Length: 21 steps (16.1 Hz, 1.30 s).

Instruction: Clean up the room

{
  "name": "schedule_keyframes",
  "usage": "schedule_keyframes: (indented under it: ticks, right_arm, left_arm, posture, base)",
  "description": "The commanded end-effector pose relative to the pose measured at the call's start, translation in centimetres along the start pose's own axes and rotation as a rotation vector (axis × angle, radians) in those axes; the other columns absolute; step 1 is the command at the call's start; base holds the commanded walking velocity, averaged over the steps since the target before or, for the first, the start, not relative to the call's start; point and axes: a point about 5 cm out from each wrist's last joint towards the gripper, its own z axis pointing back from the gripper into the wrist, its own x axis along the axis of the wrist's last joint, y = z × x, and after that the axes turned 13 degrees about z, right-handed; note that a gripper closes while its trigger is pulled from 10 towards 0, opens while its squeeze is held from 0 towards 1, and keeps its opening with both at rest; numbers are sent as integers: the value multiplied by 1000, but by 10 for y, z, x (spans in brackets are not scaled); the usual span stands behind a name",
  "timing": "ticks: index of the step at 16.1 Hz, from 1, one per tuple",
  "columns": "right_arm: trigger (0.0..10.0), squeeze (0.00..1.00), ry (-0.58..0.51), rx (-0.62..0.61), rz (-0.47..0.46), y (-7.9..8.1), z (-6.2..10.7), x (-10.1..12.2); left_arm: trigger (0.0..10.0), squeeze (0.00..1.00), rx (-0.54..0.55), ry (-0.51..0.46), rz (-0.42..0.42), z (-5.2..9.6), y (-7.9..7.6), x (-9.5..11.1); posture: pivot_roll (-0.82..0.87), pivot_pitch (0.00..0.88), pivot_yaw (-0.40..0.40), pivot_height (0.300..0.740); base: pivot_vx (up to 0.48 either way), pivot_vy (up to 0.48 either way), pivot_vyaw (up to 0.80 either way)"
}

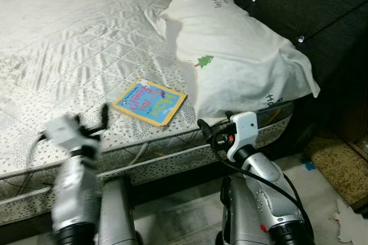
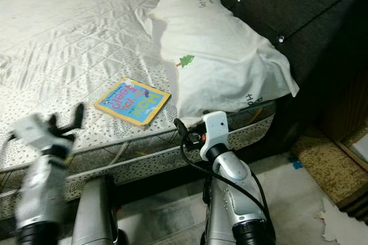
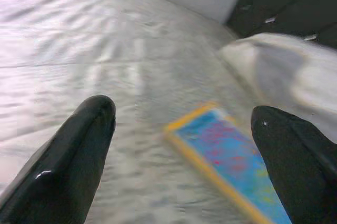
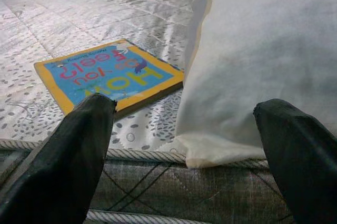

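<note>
Two silver arms are reaching forward in the left eye view toward a bare mattress [image 1: 86,38], and the left gripper [image 1: 95,123], blurred, is hovering over the mattress edge with its fingers spread; a yellow-bordered blue book [image 1: 150,102] is lying flat just beyond it and toward the right gripper's side, while a white pillow [image 1: 241,55] is sitting past the book, against a dark quilted headboard [image 1: 322,15]. The right gripper [image 1: 214,131] is hanging just off the mattress edge, below the pillow's near corner, and whether its fingers are apart cannot be told from here. In the right eye view the same layout is showing: the book is lying between the two grippers and a little beyond them, apart from both, with the tiled floor [image 2: 299,199] spreading beneath the right arm. In the left wrist view the left gripper's two black fingers [image 3: 68,166] are standing wide apart and holding nothing, with the blurred book lying ahead of them, nearer one finger, and the pillow further off. In the right wrist view the right gripper's fingers [image 4: 79,150] are also gaping wide and holding nothing; the book is resting on the mattress ahead of one finger, and the pillow is bulging ahead of the other, its edge just beside the book's corner
</note>
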Motion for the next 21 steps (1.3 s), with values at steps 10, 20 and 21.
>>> schedule_keyframes:
  ticks: [10, 20, 21]
  right_arm:
    - [10000, 0, 66, -13, -111, 5, 11, -6]
    - [10000, 0, 62, -111, -104, -6, 10, 3]
    - [10000, 0, 61, -115, -103, -6, 12, 5]
  left_arm:
    - [10000, 0, -111, 231, -188, 40, -10, -22]
    - [10000, 0, 43, 436, -50, -6, 3, -54]
    - [10000, 0, 20, 473, -44, -11, -2, -60]
  posture:
    - [-61, 64, -8, 486]
    - [-116, 79, -20, 486]
    - [-139, 81, -13, 486]
  base:
    - [0, 0, 240]
    - [0, 0, 0]
    - [0, 0, 0]
